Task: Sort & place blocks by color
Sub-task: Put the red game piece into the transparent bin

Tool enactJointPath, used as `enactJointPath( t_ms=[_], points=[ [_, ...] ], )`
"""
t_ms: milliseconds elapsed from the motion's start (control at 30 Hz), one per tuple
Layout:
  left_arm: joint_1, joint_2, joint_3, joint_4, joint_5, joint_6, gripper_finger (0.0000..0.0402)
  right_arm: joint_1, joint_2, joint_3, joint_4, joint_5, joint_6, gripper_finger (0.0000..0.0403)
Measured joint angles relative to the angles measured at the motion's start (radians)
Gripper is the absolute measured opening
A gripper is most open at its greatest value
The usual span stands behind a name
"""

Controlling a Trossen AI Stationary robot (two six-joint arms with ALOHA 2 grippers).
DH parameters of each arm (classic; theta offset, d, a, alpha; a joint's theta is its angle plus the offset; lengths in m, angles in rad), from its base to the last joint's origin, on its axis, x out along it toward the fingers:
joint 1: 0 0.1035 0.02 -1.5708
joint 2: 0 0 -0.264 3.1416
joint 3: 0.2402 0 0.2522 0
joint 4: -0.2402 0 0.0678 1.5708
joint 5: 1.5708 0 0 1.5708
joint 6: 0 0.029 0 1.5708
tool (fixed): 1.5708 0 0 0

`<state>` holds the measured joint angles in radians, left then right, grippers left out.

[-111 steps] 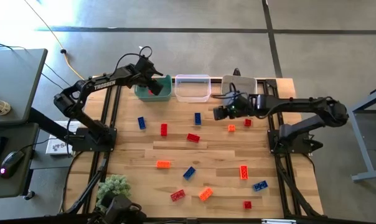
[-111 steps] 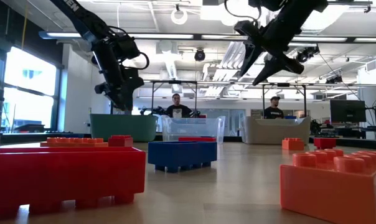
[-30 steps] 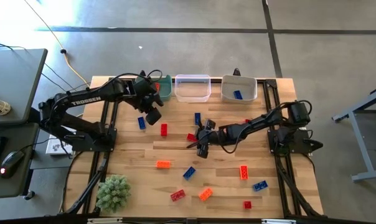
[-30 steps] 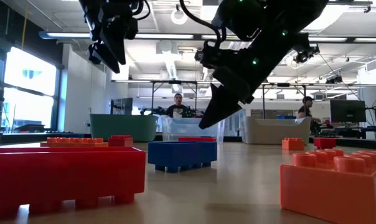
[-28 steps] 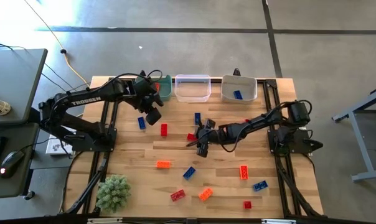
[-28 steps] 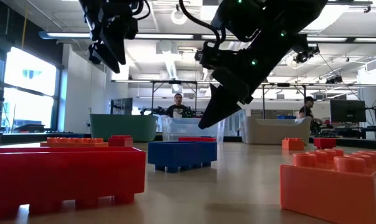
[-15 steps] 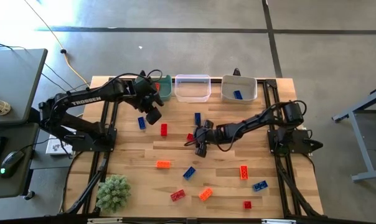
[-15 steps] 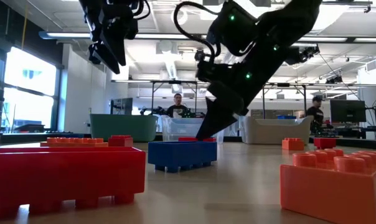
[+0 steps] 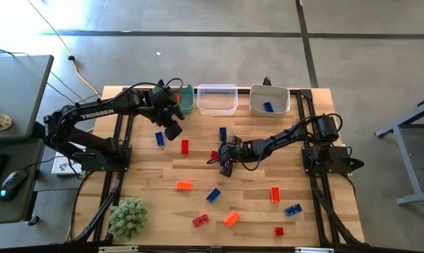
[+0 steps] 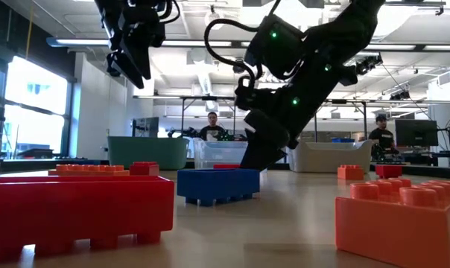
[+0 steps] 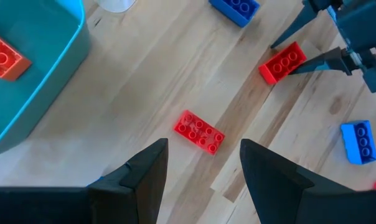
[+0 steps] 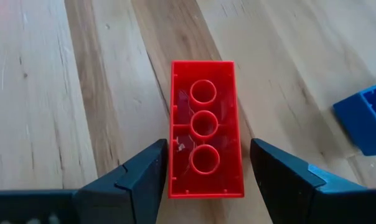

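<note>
Red, orange and blue studded blocks lie scattered on the wooden table (image 9: 149, 176). My right gripper (image 9: 221, 161) is low over a red block (image 12: 205, 146) that lies studs down near the table's middle. Its open fingers stand on either side of the block's long sides, and I cannot tell whether they touch it. My left gripper (image 9: 173, 132) hovers open, high over the table's far left part (image 10: 134, 63). Ahead of its fingers, on the table, lies another red block (image 11: 199, 131). One red block (image 11: 4, 56) rests in the teal bin (image 9: 186, 100).
Three bins stand along the far edge: teal, clear (image 9: 217, 99) and white (image 9: 269, 90), the white one holding a blue block (image 9: 268, 107). Blue blocks (image 9: 222, 133) (image 9: 159, 138) lie near the grippers. More blocks lie toward the near edge, beside a green spiky ball (image 9: 128, 214).
My right gripper has come down from above the table until its fingertips are near the tabletop, shifting a little toward the left and near edges, over the red block. Its fingers have stayed open. The blocks have kept their places.
</note>
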<state>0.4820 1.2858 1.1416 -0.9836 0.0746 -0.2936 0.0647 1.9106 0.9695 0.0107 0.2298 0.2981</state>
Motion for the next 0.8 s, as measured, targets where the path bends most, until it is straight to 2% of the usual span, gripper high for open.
enactJointPath(
  t_ms=[533,633,800],
  points=[
    [0.002,0.0,0.0,0.002,-0.011,0.08,0.0188,-0.013,0.005,0.004,-0.067,-0.007,0.064,0.0214],
    [0.002,0.0,0.0,0.004,-0.022,0.097,0.0188,-0.014,0.005,0.003,-0.067,0.0,0.08,0.0189],
    [0.003,0.0,0.0,0.015,-0.075,0.135,0.0188,-0.015,0.006,-0.001,-0.054,-0.015,0.129,0.0116]
  ],
)
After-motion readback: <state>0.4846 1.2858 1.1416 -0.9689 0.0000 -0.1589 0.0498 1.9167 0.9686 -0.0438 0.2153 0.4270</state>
